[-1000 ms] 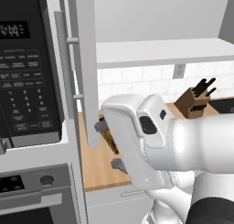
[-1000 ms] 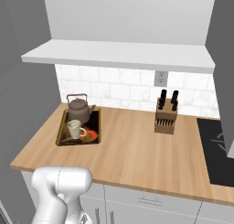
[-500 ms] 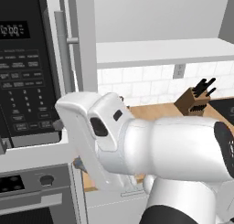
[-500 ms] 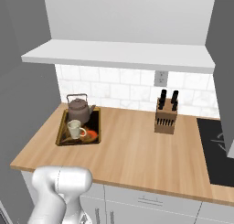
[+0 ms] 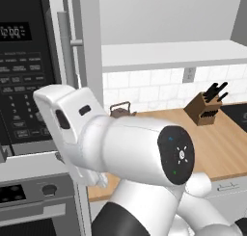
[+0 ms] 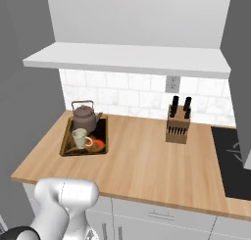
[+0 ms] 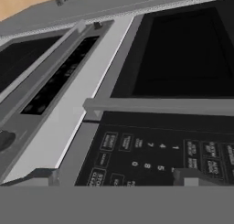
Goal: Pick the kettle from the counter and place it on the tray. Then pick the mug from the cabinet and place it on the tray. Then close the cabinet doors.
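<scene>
The brownish-grey kettle (image 6: 86, 117) stands at the back of the dark tray (image 6: 101, 136) on the left end of the wooden counter (image 6: 147, 160). The cream mug (image 6: 80, 138) sits on the tray just in front of the kettle. In the left base view the kettle (image 5: 120, 110) peeks out above my arm. The cabinet (image 6: 127, 58) above is open, with its grey doors (image 5: 89, 47) (image 6: 240, 62) swung out towards me. My gripper (image 7: 116, 176) is open and holds nothing. It points at the microwave keypad, well left of the tray.
A black microwave (image 5: 24, 76) hangs at the left, above an oven panel (image 5: 34, 194). A knife block (image 6: 177, 122) stands at the back of the counter. A black cooktop (image 6: 235, 160) lies at the right. My bulky arm (image 5: 140, 153) covers much of the counter's left end.
My arm has swung left across the left base view, bringing the hand in front of the microwave. Kettle, mug and tray have not moved. The gripper stayed open.
</scene>
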{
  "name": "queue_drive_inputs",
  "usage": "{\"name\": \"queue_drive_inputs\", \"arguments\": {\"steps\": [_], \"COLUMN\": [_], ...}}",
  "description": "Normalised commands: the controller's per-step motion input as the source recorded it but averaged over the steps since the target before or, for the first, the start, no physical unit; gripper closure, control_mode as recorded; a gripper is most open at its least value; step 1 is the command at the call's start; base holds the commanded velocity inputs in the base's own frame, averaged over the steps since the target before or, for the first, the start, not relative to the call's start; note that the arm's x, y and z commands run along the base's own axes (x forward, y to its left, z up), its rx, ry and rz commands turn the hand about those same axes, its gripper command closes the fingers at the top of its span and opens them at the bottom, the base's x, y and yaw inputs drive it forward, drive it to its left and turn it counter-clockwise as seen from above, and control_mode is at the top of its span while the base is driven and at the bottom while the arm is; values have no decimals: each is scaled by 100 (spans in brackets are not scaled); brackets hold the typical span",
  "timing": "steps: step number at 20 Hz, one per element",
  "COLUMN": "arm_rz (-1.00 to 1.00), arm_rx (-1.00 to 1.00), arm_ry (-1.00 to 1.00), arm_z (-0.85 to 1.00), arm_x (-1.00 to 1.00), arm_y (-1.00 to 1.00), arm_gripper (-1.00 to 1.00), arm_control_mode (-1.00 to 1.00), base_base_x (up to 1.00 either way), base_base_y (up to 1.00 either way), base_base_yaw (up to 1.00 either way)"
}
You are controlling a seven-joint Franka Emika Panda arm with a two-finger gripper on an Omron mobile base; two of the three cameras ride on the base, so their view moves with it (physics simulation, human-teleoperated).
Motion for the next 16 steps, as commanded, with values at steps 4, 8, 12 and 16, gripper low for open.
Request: {"name": "queue_drive_inputs", "arguments": {"steps": [4,8,12,16], "arm_rz": [-32,-28,-19,-15], "arm_rx": [-3,0,0,0], "arm_ry": [0,0,-3,-1], "arm_z": [1,1,4,12], "arm_x": [21,12,25,42], "arm_y": [-21,-6,-4,-11], "arm_gripper": [-100,-100,-100,-100], "arm_control_mode": [-100,-100,-100,-100], "base_base_x": [0,0,0,0], "base_base_y": [0,0,0,0], "base_base_yaw": [0,0,0,0]}}
